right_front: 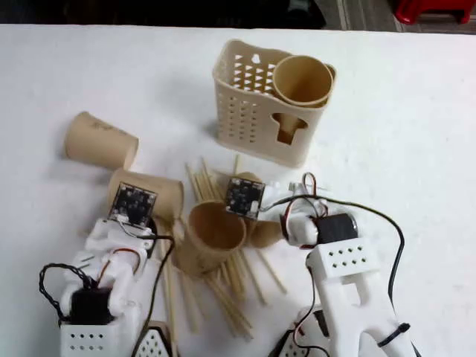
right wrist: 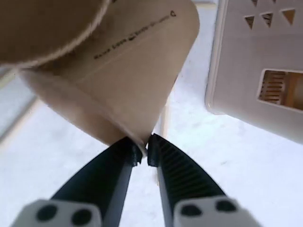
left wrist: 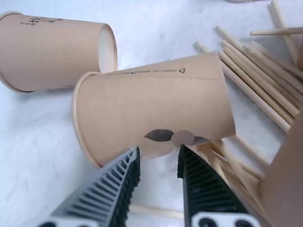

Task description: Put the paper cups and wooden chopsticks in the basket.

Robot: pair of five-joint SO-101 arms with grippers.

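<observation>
Your right gripper (right wrist: 144, 149) has its fingers clamped together on the thin edge of a tilted cup (right wrist: 128, 85). The basket (right wrist: 255, 71) stands just beyond it, with a strip of white worktop (right wrist: 199, 142) between the 2.

Your left gripper (left wrist: 158, 151) has its fingers apart. Their tips are at the side wall of a lying cup (left wrist: 151, 109), and you cannot tell whether they touch it. Near that cup, toward the worktop's left edge, lies a second lying cup (left wrist: 52, 49) with its base turned toward the first; the 2 do not touch.

The chopsticks (left wrist: 258, 82) are scattered in a loose pile near the middle of the worktop, between your 2 arms, reaching from just short of the basket's near wall back toward the near edge. An open-mouthed cup (right_front: 214, 229) sits on that pile.

The basket is close to the far edge, about midway along it, with 1 nested cup (right_front: 303, 80) upright in its right end. Bare worktop runs from the basket's right wall to the right edge.
</observation>
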